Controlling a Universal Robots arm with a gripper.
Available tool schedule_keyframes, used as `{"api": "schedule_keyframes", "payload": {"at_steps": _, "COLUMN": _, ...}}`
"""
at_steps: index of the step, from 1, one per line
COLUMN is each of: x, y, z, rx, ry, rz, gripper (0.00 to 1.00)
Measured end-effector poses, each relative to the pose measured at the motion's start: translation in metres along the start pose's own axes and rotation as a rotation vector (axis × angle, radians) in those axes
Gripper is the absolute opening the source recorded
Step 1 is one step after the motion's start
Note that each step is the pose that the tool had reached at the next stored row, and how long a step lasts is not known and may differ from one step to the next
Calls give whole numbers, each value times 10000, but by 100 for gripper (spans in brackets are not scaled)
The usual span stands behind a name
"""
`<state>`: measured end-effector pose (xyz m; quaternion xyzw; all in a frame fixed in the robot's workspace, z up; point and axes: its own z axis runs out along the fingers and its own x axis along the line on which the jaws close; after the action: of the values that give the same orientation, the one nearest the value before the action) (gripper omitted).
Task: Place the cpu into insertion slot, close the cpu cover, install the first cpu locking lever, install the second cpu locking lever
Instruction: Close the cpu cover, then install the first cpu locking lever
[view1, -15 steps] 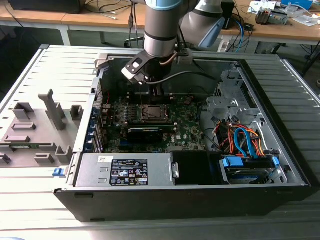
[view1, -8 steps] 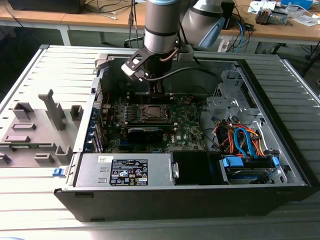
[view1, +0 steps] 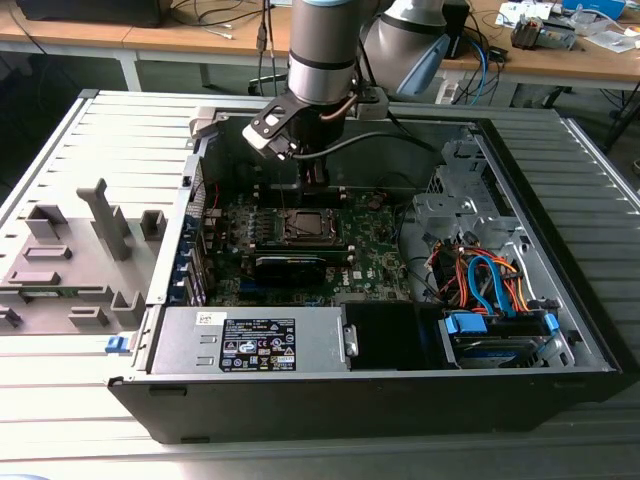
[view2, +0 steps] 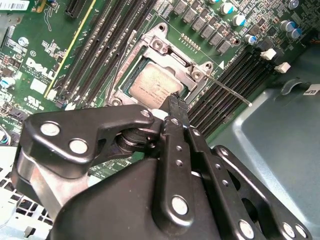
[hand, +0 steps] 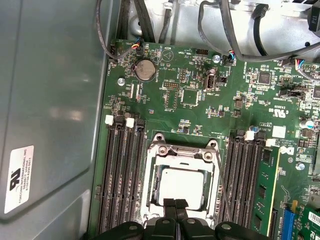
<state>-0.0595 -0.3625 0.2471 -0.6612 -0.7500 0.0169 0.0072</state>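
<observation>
Hiding one edge of the matte silver-grey cpu (hand: 181, 181), the black gripper (hand: 175, 202), fingers closed, overlaps the shiny square cpu cover (hand: 151, 180).

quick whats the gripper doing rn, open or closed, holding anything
gripper: shut, holding nothing, tips over the near edge of the cpu.

Hand (hand: 175, 202) downward, fingertips (hand: 169, 204) together.
</observation>
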Motion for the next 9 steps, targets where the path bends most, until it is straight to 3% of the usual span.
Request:
{"api": "schedule_keyframes", "payload": {"at_steps": 5, "x": 0, "y": 0, "z": -1, "rx": 0, "ry": 0, "rz": -17, "gripper": 11}}
{"api": "schedule_keyframes", "payload": {"at_steps": 9, "x": 0, "y": 0, "z": -1, "rx": -4, "ry": -14, "rz": -421, "gripper": 11}}
